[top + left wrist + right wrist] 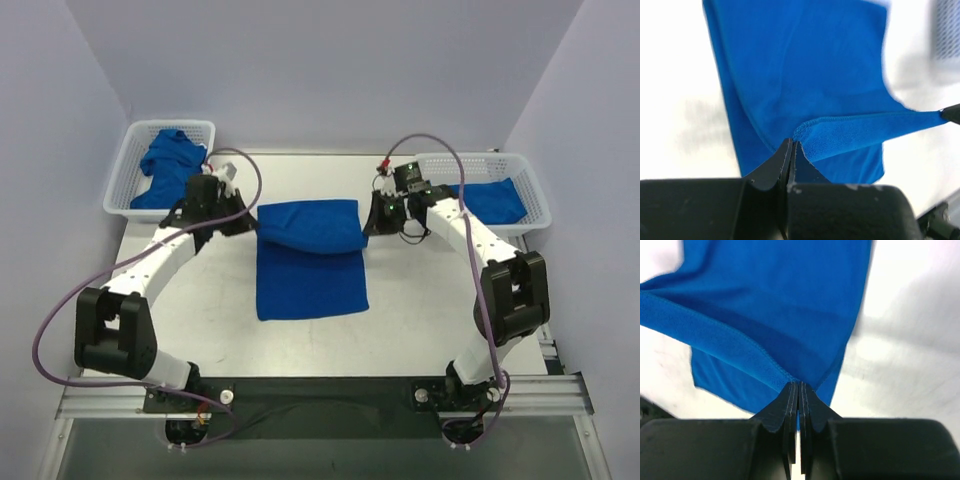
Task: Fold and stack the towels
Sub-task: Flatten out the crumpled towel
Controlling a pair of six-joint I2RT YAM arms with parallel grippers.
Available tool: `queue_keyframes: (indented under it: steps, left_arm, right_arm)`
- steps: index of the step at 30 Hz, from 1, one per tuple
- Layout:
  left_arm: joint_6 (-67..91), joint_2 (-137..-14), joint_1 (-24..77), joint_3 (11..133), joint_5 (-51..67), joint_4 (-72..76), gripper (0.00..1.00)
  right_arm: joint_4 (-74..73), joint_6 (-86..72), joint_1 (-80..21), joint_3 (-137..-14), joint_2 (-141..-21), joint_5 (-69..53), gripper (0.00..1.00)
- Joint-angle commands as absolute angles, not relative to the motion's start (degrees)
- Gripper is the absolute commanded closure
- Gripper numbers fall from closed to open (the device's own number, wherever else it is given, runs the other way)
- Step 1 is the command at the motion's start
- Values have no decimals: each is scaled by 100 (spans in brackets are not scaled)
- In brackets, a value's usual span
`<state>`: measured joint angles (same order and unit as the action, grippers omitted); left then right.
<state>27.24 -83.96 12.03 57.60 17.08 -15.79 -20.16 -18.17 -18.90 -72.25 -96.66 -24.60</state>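
While the far part of the blue terry-cloth towel (310,228) is held up off the surface, its near half lies flat in the middle of the white table (190,300), between the two arms. From the top view I see the raised part sagging a little and overlapping the flat half, its hemmed edge stretched from one side to the other. The left gripper (250,225) has the towel's left corner. On my left wrist feed the two black fingers are pressed together with only a sliver between them, and the cloth's edge runs right into that pinch. The right gripper (371,222) has the opposite corner in the same way, fingers closed tight on the hem, with the stitched edge leading away from the tips and the flat layer visible below. Both grippers sit at about the same depth on the table, one at each side of the towel. Further out, the left white mesh basket (122,185) stands at the far left corner and holds crumpled blue towels (170,165) — how many, I cannot tell. The right white mesh basket (536,195) stands at the far right and holds a folded blue towel (495,200) lying flat.
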Motion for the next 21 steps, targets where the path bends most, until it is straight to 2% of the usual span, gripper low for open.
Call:
queue_keyframes:
  steps: [1,11,16,21]
  left_arm:
    - [2295,-8498,1125,7027,1380,-1626,100]
    - [1881,-9481,923,9015,835,-879,100]
    - [1723,-10185,835,9878,861,-677,100]
    - [1635,-10775,782,10283,940,-475,100]
  right_arm:
    - [-2241,-1355,-1872,-8251,-9395,-2014,100]
    - [-2013,-326,-1758,-11107,-10737,-1222,100]
    - [-1435,-53,-1714,-11820,-11433,-1020,100]
    - [-626,219,-1661,-11900,-11724,-923,100]
